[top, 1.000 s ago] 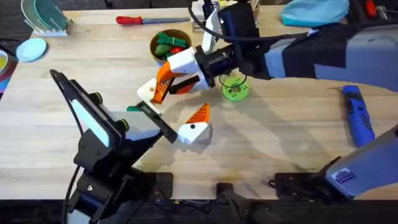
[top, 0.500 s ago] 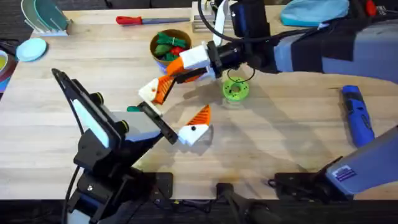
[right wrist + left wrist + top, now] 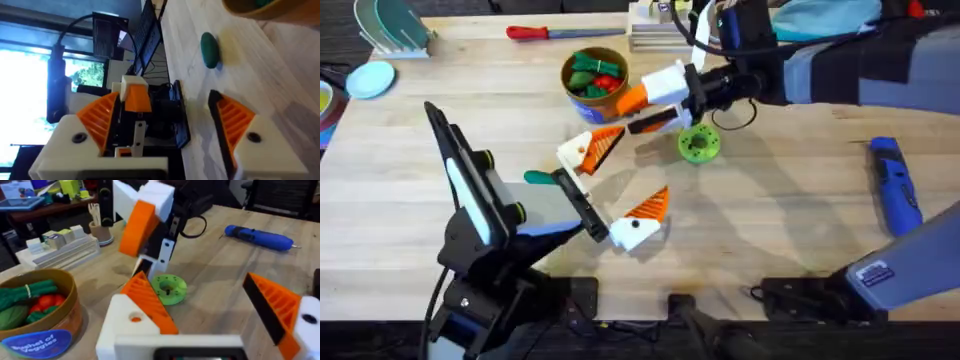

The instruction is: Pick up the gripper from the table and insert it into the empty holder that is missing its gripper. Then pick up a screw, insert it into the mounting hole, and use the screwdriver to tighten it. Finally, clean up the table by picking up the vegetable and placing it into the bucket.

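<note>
My left gripper (image 3: 636,170) (image 3: 197,287) stands wide open over mid-table. Its far finger base is the white holder (image 3: 574,152) (image 3: 122,330), and the orange gripper wedge (image 3: 607,142) (image 3: 149,304) sits on it beside a round hole. My right gripper (image 3: 632,113) (image 3: 165,100) hovers beside the bucket (image 3: 566,72) (image 3: 50,332), rolled sideways and open, with nothing between its fingers. A green vegetable (image 3: 535,177) (image 3: 209,49) lies on the table by the left arm. The blue screwdriver (image 3: 895,185) (image 3: 257,236) rests at the far right. I cannot make out a screw.
A green disc (image 3: 698,144) (image 3: 167,289) lies just past both grippers. A red-handled driver (image 3: 545,32) lies at the back edge. A dish rack (image 3: 390,25) and a blue lid (image 3: 370,78) stand back left, and a blue cloth (image 3: 825,18) back right.
My right gripper drew back up and to the right, away from the left gripper's far finger and the bucket. The left gripper shifted slightly right.
</note>
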{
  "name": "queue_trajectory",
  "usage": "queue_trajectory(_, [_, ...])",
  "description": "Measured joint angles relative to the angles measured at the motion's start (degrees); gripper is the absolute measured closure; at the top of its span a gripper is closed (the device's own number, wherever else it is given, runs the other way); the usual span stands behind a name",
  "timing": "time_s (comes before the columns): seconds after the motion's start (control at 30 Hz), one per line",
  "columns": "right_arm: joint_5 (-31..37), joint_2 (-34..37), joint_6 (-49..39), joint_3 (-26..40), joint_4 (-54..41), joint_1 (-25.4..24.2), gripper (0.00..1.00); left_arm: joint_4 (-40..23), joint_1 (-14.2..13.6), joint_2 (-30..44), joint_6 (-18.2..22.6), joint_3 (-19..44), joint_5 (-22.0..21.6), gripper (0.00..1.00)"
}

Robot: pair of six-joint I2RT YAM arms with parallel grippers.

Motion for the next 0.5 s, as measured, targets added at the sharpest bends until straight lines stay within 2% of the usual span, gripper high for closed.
queue_trajectory(0.1, [-1.0, 0.0, -3.3, -0.1, -3.5, 0.2, 0.027, 0.4, 0.0, 0.0, 0.0, 0.0, 1.6, 0.008])
queue_trajectory(0.3, [-6.6, 0.0, -7.9, -0.2, -3.9, 0.2, 0.024, 0.5, 0.0, 0.0, 0.0, 0.0, 5.9, 0.008])
queue_trajectory(0.5, [-8.3, 0.0, -10.1, -0.2, -4.9, 1.1, 0.024, 0.5, 0.0, 0.0, 0.0, 0.0, 7.4, 0.009])
